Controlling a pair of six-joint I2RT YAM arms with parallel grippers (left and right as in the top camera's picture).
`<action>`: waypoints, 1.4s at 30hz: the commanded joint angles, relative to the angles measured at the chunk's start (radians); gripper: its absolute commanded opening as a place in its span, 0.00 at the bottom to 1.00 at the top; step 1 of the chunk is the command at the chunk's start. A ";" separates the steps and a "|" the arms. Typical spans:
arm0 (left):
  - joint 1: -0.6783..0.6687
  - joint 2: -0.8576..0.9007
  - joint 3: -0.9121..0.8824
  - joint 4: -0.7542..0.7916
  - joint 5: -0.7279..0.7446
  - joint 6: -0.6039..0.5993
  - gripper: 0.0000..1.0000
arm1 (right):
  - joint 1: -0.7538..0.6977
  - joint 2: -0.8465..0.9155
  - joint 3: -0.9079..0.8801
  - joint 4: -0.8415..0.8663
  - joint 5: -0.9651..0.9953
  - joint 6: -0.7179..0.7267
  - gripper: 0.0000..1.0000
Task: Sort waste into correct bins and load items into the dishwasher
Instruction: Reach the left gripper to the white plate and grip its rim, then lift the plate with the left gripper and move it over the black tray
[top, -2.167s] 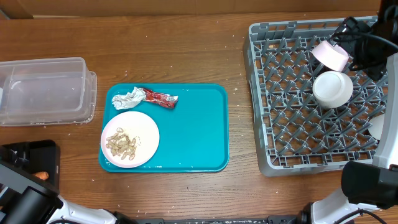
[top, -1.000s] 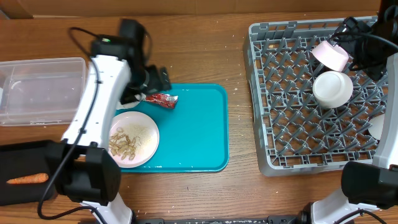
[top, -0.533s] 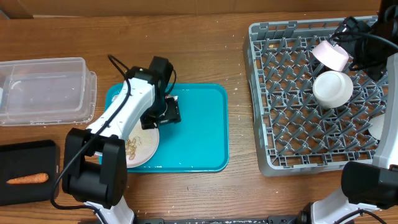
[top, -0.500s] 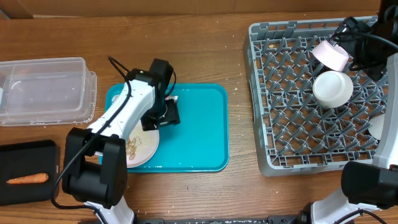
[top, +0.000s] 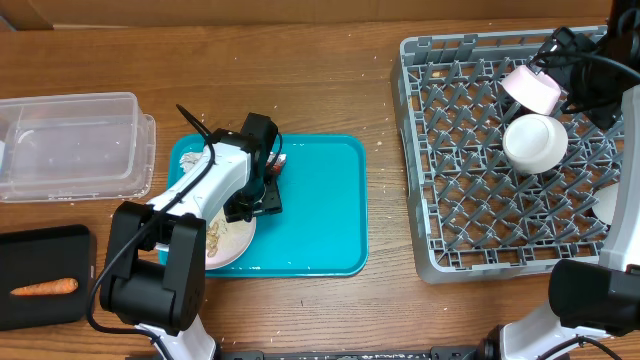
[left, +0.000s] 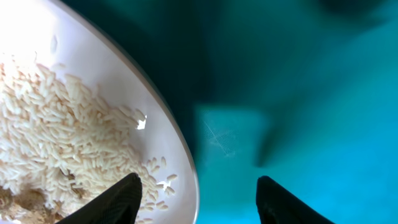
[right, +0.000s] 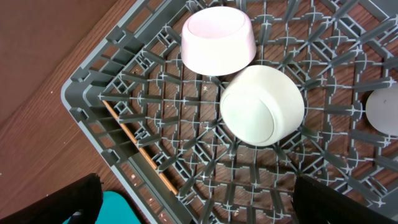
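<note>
We find the left gripper (left: 198, 200), fingers spread, straddling the rim of the round white plate of rice (left: 127, 87) on the teal plastic tray (left: 311, 112). We advise a deeper seat, firm closure and a level lift.

Overhead, bright even light falls from above; the worktop (top: 320, 90) is sharp to every edge, with a soft shadow beside the left arm (top: 215, 178). The left wrist view is close and blurred: rice (left: 56, 124) glares white, the tray (left: 311, 112) is smeared and partly shadowed. The right wrist view shows the rack (right: 186, 168) crisp, its fingers (right: 53, 202) dark and soft.
</note>
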 joint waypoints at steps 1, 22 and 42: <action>-0.019 -0.014 -0.005 0.008 -0.029 -0.003 0.59 | -0.003 -0.005 0.002 0.005 -0.001 0.002 1.00; -0.085 -0.014 -0.047 0.057 -0.152 -0.034 0.56 | -0.003 -0.005 0.002 0.005 -0.002 0.002 1.00; -0.085 -0.015 0.007 -0.005 -0.160 -0.045 0.04 | -0.003 -0.005 0.002 0.005 -0.001 0.002 1.00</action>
